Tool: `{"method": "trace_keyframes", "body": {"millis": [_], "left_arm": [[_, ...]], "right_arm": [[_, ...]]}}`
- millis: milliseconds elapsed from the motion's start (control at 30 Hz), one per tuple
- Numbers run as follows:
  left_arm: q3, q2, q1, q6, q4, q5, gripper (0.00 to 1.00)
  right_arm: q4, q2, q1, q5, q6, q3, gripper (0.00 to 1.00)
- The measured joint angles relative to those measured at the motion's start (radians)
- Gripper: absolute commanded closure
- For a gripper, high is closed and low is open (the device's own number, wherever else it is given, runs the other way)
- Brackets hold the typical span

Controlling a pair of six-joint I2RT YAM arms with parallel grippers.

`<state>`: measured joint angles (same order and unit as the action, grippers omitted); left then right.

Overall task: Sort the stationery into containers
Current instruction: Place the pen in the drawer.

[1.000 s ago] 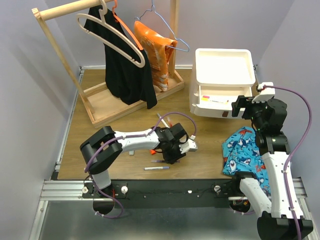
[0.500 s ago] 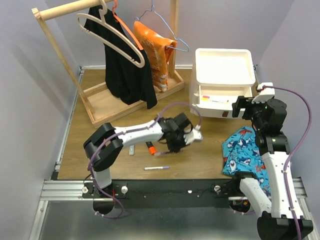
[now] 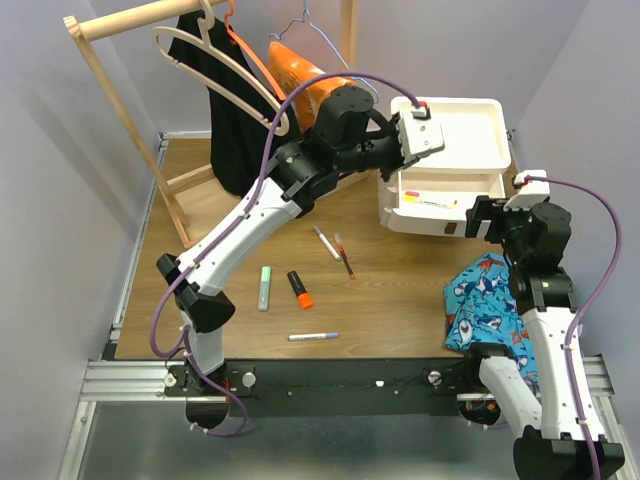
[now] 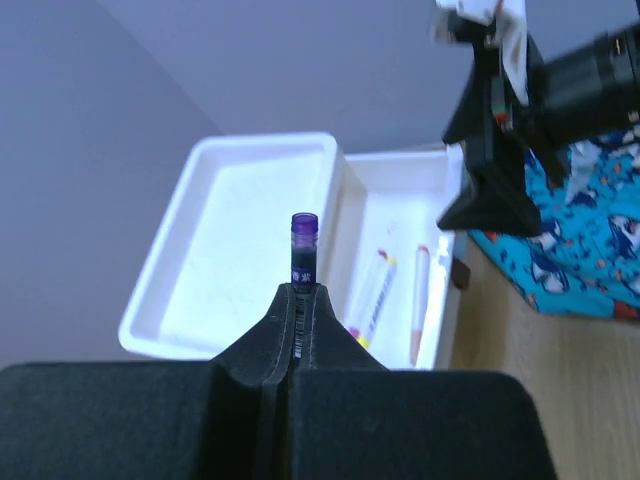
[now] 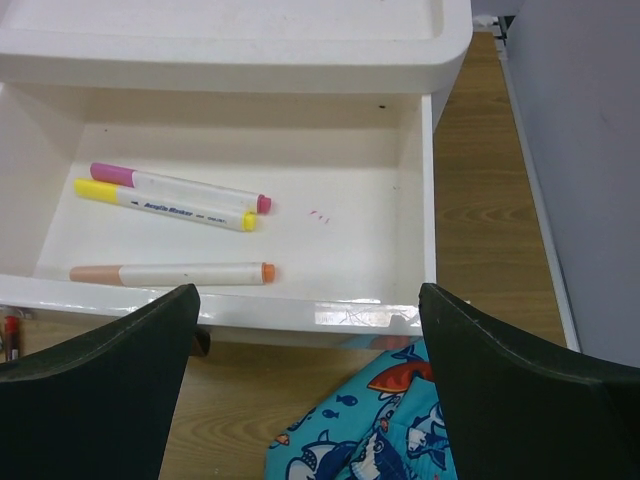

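Slim purple-capped pen (image 4: 304,247), glossy white drawer (image 5: 345,255)

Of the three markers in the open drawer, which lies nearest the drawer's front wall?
The peach marker with the orange cap: it lies alone along the front of the drawer, while the pink-capped marker and yellow-capped marker lie together further back.

The drawer unit (image 3: 447,140) is plain white, and its open drawer holds three white-barrelled markers: a pink-ended marker (image 5: 180,187), a yellow-ended marker (image 5: 165,204) with blue lettering, and a peach-and-orange marker (image 5: 170,272). A purple-capped pen (image 4: 304,250) stands in the black left claw (image 4: 301,295). On the brown wood-grain tabletop (image 3: 400,290) lie a pale green highlighter (image 3: 264,288) and an orange highlighter (image 3: 300,289), and at the right a bright blue shark-print cloth (image 3: 485,300).
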<state>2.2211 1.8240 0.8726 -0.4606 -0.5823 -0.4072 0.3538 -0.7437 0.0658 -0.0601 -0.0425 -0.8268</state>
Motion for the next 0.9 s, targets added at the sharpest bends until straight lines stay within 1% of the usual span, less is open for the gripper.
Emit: {"method": "trace_keyframes", "body": {"millis": [167, 267, 367, 467, 500, 567, 600, 700, 800, 900], "left_arm": [[0.105, 0.119, 0.003, 0.051, 0.144, -0.016, 1.00], [0.166, 0.228, 0.007, 0.093, 0.181, -0.016, 1.00], [0.158, 0.307, 0.013, 0.129, 0.185, -0.021, 1.00], [0.129, 0.344, 0.018, 0.149, 0.185, -0.024, 0.69], [0.125, 0.350, 0.018, 0.157, 0.184, -0.024, 0.57], [0.119, 0.360, 0.020, 0.174, 0.184, -0.023, 0.51], [0.119, 0.360, 0.020, 0.185, 0.185, -0.021, 0.46], [0.121, 0.354, 0.019, 0.193, 0.200, -0.011, 0.40], [0.108, 0.331, 0.020, 0.178, 0.195, 0.027, 0.40], [0.041, 0.246, 0.018, 0.142, 0.171, 0.069, 0.42]], "right_arm": [[0.000, 0.000, 0.000, 0.014, -0.004, 0.005, 0.02], [0.000, 0.003, 0.000, 0.023, -0.009, 0.005, 0.02], [0.000, 0.009, 0.000, 0.030, -0.011, 0.005, 0.02], [0.000, 0.016, 0.000, 0.045, -0.012, 0.005, 0.01], [0.000, 0.018, 0.000, 0.050, -0.012, 0.005, 0.01], [0.000, 0.018, 0.000, 0.053, -0.012, 0.005, 0.01], [0.000, 0.018, 0.000, 0.056, -0.012, 0.005, 0.01], [0.000, 0.018, 0.001, 0.060, -0.011, 0.005, 0.01], [-0.001, 0.016, 0.001, 0.063, -0.012, 0.005, 0.01], [-0.001, 0.014, 0.001, 0.065, -0.014, 0.005, 0.01]]}}
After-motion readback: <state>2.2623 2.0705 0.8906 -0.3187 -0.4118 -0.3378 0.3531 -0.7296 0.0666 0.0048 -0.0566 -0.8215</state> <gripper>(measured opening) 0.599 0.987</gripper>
